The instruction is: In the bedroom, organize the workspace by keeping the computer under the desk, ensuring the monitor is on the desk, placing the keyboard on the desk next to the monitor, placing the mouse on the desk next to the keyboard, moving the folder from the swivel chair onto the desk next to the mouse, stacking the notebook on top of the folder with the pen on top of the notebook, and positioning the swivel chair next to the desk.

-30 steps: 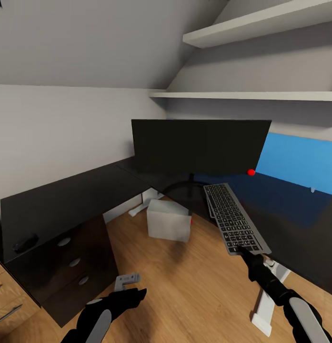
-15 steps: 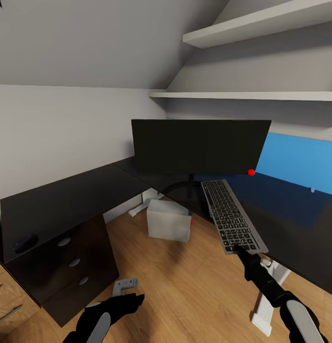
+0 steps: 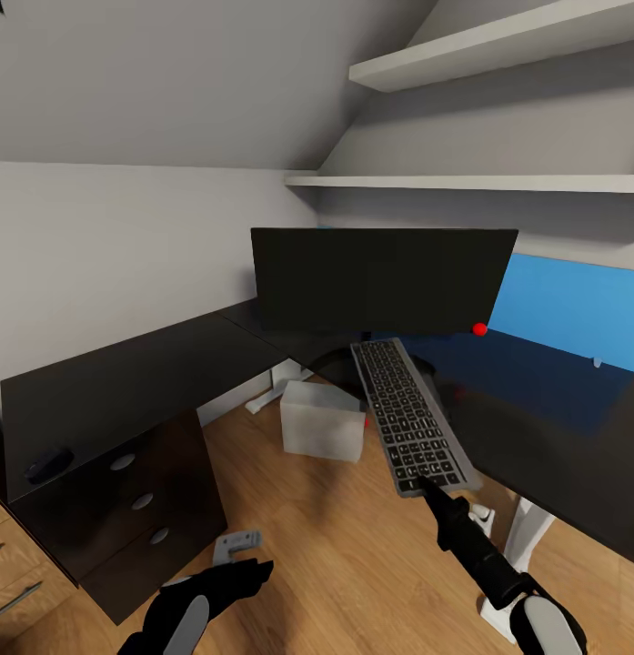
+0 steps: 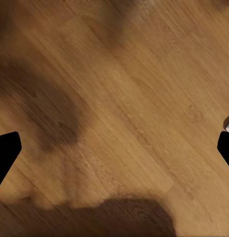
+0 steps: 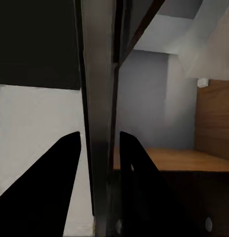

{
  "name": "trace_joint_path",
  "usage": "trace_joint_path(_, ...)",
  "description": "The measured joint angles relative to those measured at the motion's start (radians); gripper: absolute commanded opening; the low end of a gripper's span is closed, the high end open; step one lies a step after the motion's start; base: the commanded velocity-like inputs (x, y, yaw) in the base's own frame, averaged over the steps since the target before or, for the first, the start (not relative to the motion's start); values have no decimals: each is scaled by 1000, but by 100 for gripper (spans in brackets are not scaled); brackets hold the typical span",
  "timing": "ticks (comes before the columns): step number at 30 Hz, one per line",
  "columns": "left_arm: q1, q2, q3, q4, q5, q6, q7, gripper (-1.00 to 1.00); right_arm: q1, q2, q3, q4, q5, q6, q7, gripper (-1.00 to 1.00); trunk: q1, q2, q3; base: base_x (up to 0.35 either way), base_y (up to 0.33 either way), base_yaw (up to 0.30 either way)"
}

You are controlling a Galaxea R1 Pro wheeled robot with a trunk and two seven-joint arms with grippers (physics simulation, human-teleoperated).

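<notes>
The wide black monitor (image 3: 385,277) stands on the black L-shaped desk (image 3: 125,382), in its corner. My right gripper (image 3: 424,480) is shut on the near end of the silver-framed keyboard (image 3: 403,414). The keyboard's far end reaches the monitor's base and its near end juts past the desk edge over the floor. In the right wrist view the keyboard (image 5: 99,98) runs edge-on between the two black fingers (image 5: 60,182). The grey computer (image 3: 322,420) sits on the floor under the desk. The black mouse (image 3: 48,464) lies at the desk's left end. My left gripper (image 3: 239,546) hangs open over the wood floor (image 4: 114,98).
Black drawers with silver knobs (image 3: 139,500) fill the desk's left end, beside a wooden drawer unit (image 3: 7,573). A white desk leg (image 3: 512,555) stands near my right arm. Two wall shelves (image 3: 480,182) and a blue wall panel (image 3: 571,309) are behind the desk.
My right gripper has carried the keyboard to the left and toward me, off the desk's right wing to in front of the monitor's base. The left arm has barely sunk.
</notes>
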Motion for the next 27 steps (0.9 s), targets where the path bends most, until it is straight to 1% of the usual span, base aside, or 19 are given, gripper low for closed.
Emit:
trace_joint_path(1,0,0,0,0,0,0,0,100,0,-1,12,-11,-2,4,0,-100,0,0,0,0,0,0)
trace_joint_path(4,0,0,1,0,0,0,0,100,1,-1,25,-19,1,22,2,-100,0,0,0,0,0,0)
trace_joint_path(10,1,0,1,0,0,-1,0,100,1,-2,30,-22,0,43,4,-100,0,0,0,0,0,45)
trace_joint_path(27,0,-1,8,-1,-1,-2,1,100,1,0,37,-20,6,46,-2,-100,0,0,0,0,0,260)
